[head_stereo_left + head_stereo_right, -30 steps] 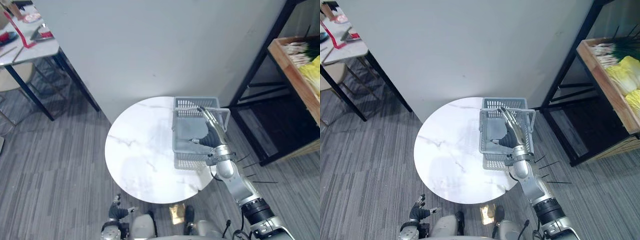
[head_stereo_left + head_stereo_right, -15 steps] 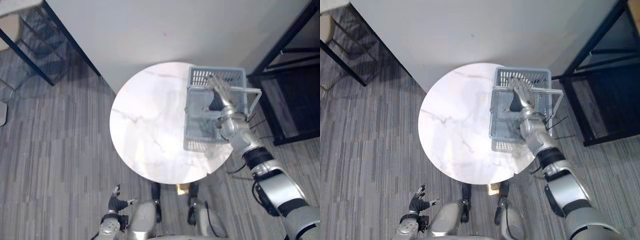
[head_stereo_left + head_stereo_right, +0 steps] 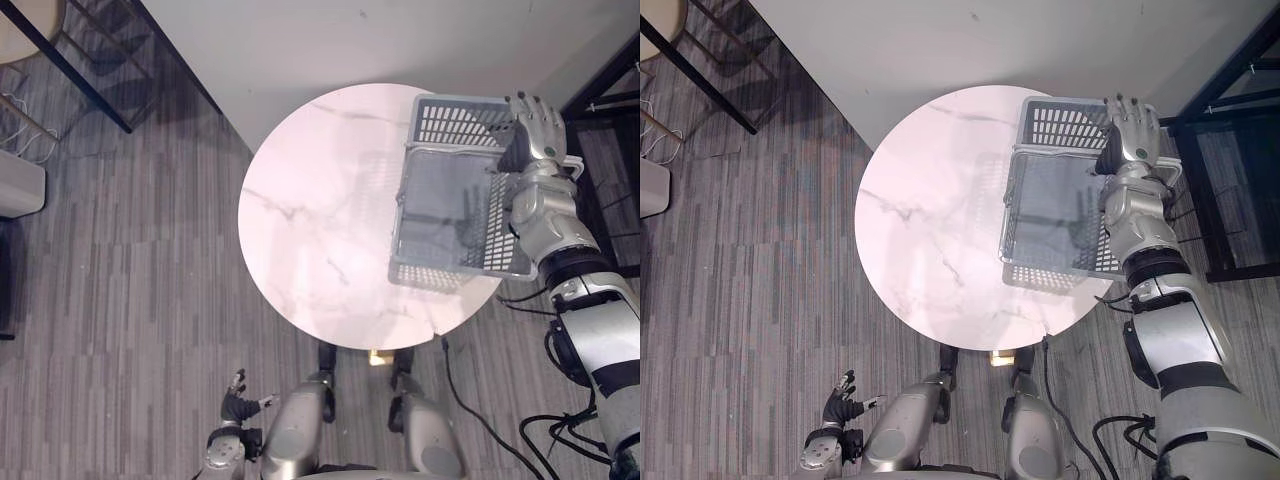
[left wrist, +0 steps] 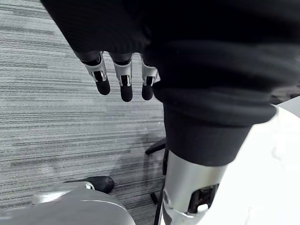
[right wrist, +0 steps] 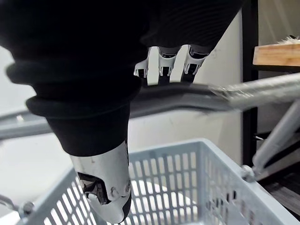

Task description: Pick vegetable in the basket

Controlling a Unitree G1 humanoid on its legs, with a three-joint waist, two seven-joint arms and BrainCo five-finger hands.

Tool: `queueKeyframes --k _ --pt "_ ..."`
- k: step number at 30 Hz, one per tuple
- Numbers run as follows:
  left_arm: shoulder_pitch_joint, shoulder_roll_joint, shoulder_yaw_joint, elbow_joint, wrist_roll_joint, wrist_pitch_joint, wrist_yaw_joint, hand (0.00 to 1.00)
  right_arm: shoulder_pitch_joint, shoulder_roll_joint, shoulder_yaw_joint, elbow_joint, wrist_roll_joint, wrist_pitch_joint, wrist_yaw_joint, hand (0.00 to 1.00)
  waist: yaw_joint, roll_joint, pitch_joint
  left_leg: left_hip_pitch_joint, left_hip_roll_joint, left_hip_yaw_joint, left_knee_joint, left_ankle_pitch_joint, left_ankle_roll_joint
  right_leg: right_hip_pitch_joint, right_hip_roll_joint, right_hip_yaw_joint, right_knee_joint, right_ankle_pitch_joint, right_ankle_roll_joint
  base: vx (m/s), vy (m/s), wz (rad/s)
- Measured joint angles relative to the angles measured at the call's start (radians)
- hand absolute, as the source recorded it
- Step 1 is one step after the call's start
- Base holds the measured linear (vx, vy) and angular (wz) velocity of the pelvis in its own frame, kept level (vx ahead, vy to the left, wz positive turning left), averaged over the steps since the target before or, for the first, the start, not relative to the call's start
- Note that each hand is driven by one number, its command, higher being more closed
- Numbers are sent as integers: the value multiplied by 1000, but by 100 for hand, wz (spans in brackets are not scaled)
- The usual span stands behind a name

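Left hand (image 3: 238, 405) hangs idle, low and off the table's near-left edge, over the floor. Its fingers (image 4: 122, 82) are loose and straight and hold nothing.

Table (image 3: 320, 200) is round white marble, with its left and middle bare.

Basket (image 3: 455, 120) is grey plastic mesh, over the table's right side. It is tilted, with its near-right corner out past the table edge. Its shadow falls offset on the marble, but it is still resting on the table top. Inside is bare mesh, so loading looks not yet started.

Handle (image 5: 187, 96) is swung up and runs across the underside of the right hand (image 3: 535, 125), at the far-right part of the basket. The fingers (image 5: 164, 65) look mostly straight and reach past the bar. The hand is spread at the handle and not yet closed on it. That fits a reach to grip the bar: the weight rests on the table and the basket's mouth stays open upward.

Black shelf frame (image 3: 610, 60) stands just off the table's right side. A wooden tray edge (image 5: 276, 54) sits on it, contents too cut off to name. That is probably where the vegetables are, so the basket stands on that side.
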Motion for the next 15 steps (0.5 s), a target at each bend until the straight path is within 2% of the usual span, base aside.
queueKeyframes --k 6,10,15 --pt "-25 -10 -2 2 -3 0 0 0 -2 -2 -32 11 6 -5 16 100 0 2 1 7 -7 -2 -17 16 0 2 -5 -1 -5 0 0 -49 5 1" --pt "-38 -26 -2 3 -3 0 0 0 19 2 -72 -25 52 -7 15 100 -3 0 2 18 -13 1 -45 34 3 3 -11 4 -12 0 0 -42 16 0" --pt "-38 -27 4 3 -1 8 0 0 156 50 -123 -225 150 -1 14 100 -12 -14 7 50 -9 29 -44 30 4 22 -9 32 -11 5 9 6 8 -14"
